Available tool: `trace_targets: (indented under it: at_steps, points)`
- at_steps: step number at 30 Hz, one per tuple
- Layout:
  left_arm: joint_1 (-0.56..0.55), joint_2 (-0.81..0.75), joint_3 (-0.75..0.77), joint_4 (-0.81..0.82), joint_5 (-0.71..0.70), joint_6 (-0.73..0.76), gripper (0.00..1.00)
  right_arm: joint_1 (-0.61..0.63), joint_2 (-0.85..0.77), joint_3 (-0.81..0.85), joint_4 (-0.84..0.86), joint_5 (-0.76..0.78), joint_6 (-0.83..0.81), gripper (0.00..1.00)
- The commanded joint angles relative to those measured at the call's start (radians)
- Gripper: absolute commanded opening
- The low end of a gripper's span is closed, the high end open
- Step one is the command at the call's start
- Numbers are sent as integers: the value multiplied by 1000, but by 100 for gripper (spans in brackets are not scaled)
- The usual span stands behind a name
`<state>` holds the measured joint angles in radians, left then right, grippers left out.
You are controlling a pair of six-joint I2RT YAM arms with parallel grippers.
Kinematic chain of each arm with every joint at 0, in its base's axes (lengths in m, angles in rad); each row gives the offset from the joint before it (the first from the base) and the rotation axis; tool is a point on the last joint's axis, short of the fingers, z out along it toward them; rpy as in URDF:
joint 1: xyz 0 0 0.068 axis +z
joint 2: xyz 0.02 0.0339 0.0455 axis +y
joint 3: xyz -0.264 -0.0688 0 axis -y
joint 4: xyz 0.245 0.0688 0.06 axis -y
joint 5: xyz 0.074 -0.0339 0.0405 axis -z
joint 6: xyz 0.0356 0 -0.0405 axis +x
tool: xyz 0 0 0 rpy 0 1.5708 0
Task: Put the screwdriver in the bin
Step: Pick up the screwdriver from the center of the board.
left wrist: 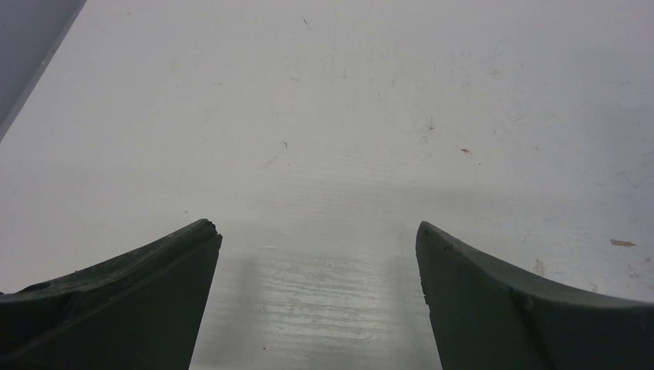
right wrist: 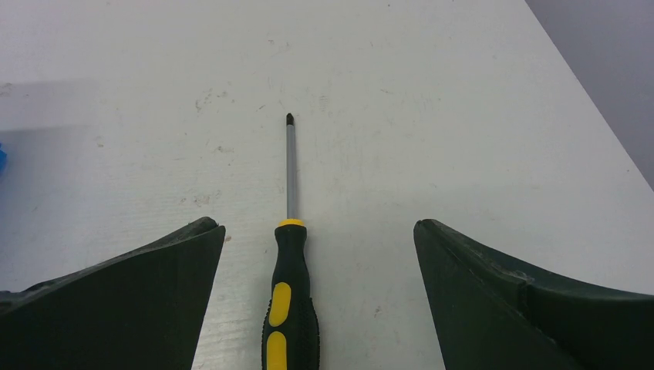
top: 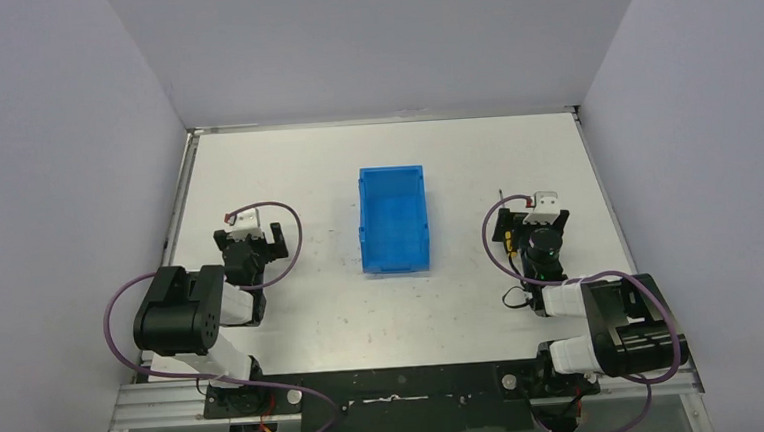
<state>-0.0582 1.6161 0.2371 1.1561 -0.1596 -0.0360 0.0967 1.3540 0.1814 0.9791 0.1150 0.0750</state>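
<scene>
Since the right gripper (right wrist: pixel 318 228) hangs spread wide over the screwdriver (right wrist: pixel 291 297), right of the bin (top: pixel 394 215), I'd drop straight down and pinch mid-handle.

Black-and-yellow screwdriver (right wrist: pixel 291 258), blue bin (top: pixel 398 259), white table (top: pixel 285 172).

White table (top: pixel 294 322), scuffed and faintly scratched; small flecks (left wrist: pixel 465 152) ahead-right of left gripper (left wrist: pixel 316 225). Grey wall (right wrist: pixel 609 46) beyond table edge, ahead-right of right gripper (right wrist: pixel 318 223).
</scene>
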Motion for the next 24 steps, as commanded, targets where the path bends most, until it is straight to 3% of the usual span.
trace_targets:
  at_steps: [1, 13, 20, 24]
  points:
    - [-2, -5, 18, 54, 3, 6, 97, -6, 5, 27, 42, -18, 5, 100]
    - [-2, -5, 18, 53, 3, 6, 97, -6, -1, 27, 30, 0, 14, 100]
    - [-2, -5, 18, 53, 3, 6, 97, -6, -87, 47, -88, -13, -33, 100]
    - [-2, -5, 18, 53, 2, 6, 97, -4, -201, 121, -290, 1, -22, 100]
